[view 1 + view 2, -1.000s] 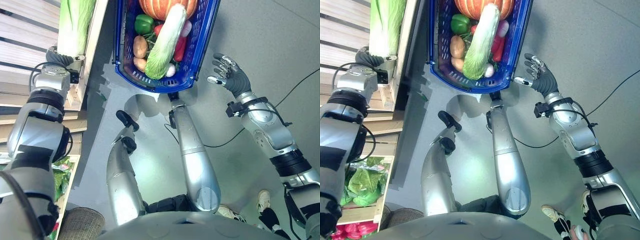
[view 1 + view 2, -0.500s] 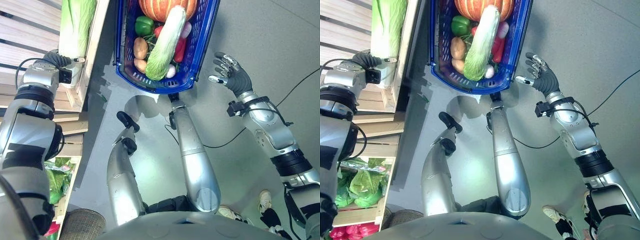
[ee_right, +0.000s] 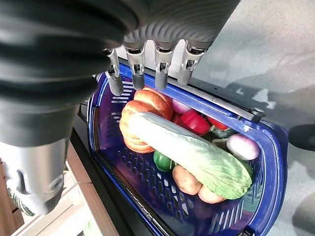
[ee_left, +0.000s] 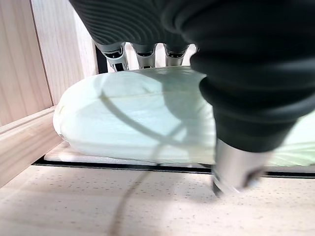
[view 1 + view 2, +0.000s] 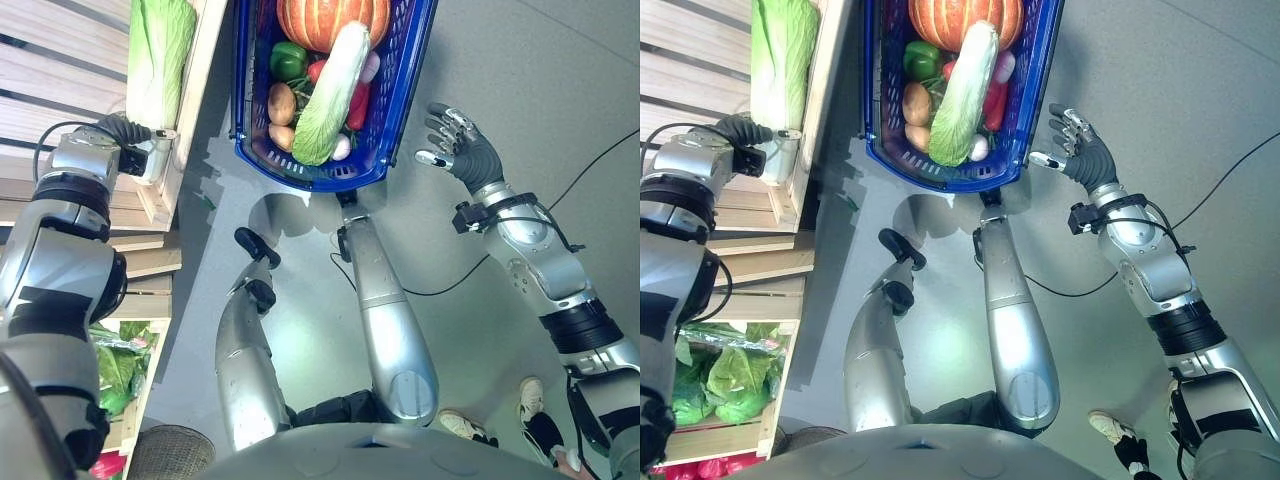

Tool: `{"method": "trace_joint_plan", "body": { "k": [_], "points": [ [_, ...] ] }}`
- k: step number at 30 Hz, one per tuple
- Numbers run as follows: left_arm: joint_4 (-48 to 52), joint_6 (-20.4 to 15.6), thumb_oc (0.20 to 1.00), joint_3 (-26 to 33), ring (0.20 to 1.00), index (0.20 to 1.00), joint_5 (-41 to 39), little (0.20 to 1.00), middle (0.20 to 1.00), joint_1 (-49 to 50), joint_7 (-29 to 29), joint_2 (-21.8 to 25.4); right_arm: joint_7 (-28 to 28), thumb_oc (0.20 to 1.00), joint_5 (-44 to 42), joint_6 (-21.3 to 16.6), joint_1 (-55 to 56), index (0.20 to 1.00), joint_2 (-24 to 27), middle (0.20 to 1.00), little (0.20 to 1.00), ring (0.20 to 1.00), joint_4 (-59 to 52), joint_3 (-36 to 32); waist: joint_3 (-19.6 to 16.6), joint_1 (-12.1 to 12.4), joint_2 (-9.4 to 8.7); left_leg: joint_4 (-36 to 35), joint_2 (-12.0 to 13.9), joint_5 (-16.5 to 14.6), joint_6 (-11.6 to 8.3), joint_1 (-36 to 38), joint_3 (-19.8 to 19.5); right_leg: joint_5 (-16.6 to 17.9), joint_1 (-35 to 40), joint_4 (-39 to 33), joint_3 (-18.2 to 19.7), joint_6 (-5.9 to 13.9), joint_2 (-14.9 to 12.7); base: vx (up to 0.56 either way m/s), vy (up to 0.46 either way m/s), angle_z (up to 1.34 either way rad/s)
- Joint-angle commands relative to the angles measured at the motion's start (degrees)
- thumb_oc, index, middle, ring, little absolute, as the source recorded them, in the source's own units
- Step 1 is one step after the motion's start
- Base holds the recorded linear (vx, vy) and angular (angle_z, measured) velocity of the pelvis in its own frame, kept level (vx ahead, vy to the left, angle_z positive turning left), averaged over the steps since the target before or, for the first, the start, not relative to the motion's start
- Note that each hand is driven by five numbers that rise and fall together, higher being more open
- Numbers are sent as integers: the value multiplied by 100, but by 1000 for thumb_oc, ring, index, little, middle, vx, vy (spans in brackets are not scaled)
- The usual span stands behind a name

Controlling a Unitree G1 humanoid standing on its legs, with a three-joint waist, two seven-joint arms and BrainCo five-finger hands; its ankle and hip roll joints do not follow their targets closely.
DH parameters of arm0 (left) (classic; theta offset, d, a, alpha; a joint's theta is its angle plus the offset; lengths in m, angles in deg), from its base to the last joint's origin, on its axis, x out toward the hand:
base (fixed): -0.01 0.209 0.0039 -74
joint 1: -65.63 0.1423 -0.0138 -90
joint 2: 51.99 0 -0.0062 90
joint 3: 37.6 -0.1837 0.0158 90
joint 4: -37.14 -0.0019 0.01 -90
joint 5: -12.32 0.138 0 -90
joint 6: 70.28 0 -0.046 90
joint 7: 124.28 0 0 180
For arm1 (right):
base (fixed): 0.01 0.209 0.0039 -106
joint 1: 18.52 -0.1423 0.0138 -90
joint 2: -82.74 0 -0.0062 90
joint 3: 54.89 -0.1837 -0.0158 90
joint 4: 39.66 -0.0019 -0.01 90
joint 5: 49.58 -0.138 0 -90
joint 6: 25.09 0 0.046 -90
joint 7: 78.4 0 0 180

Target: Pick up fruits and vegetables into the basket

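A blue plastic shopping basket [image 5: 405, 95] sits on the grey floor [image 5: 520, 90] in front of the robot. It holds an orange pumpkin [image 5: 322, 18] at the far end, with a long napa cabbage [image 5: 330, 95] lying lengthwise over the other produce. Beside the cabbage are a green bell pepper [image 5: 288, 60], two potatoes [image 5: 281, 103], a red pepper [image 5: 358, 103] and a small pale purple onion [image 3: 242, 146].

To the robot's left stands a wooden shelf [image 5: 60, 85] made of pale slats. A second napa cabbage [image 5: 158, 55] lies on it, along the shelf's raised edge. The left robot hand [image 5: 140, 150] is at the near end of this cabbage. In the left wrist view its fingers [image 4: 140, 55] reach down behind the far side of the cabbage and the thumb hangs in front of it; whether they grip cannot be told.

The right robot hand [image 5: 1078, 150] hovers just beside the basket's right rim, fingers spread and relaxed, holding nothing. A lower shelf compartment holds leafy green vegetables [image 5: 725, 375].
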Motion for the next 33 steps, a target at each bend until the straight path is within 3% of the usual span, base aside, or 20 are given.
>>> {"method": "trace_joint_plan", "body": {
  "k": [1,8,19,27,33],
  "points": [
    [308,-209,200,200,200,200,-956,200,200,888,310,-1664,3,1000,-9,-162,248,1000,-246,1000,1000,1000,-356,-134,-127,-209,-306,596,36,-422,-18,-265,150,-206,42,-75,78,280,232,0,0,0],
    [710,-580,200,521,200,200,-1315,200,200,1141,-502,-1676,-65,1000,202,-313,444,1000,-367,1000,1000,1000,-427,-177,-127,-132,-266,549,-9,-405,3,-55,91,-280,290,-65,56,252,205,-1,4,1],
    [1440,-1186,200,900,200,200,-1114,200,200,1971,-930,-1502,-429,1000,456,-711,711,1000,-361,1000,1000,1000,-902,-250,-127,109,-150,290,-108,-381,37,914,-4,-356,1279,-269,-172,292,-60,1,51,6],
    [1705,-1619,200,1049,200,200,-789,200,200,2388,-1276,-1387,-618,1000,490,-415,336,1000,-399,1000,1000,1000,-1177,-18,-127,362,-120,191,-187,-424,70,1584,-146,-415,2116,-450,-362,325,-227,4,28,14],
    [2432,-2367,200,971,200,200,170,200,200,2818,-2024,-1219,-536,1000,253,76,-177,1000,-527,1000,1000,1000,-1309,196,-127,699,-81,97,-268,-410,108,2087,-318,-372,2840,-660,-539,348,-379,4,7,13]
  ]
}}
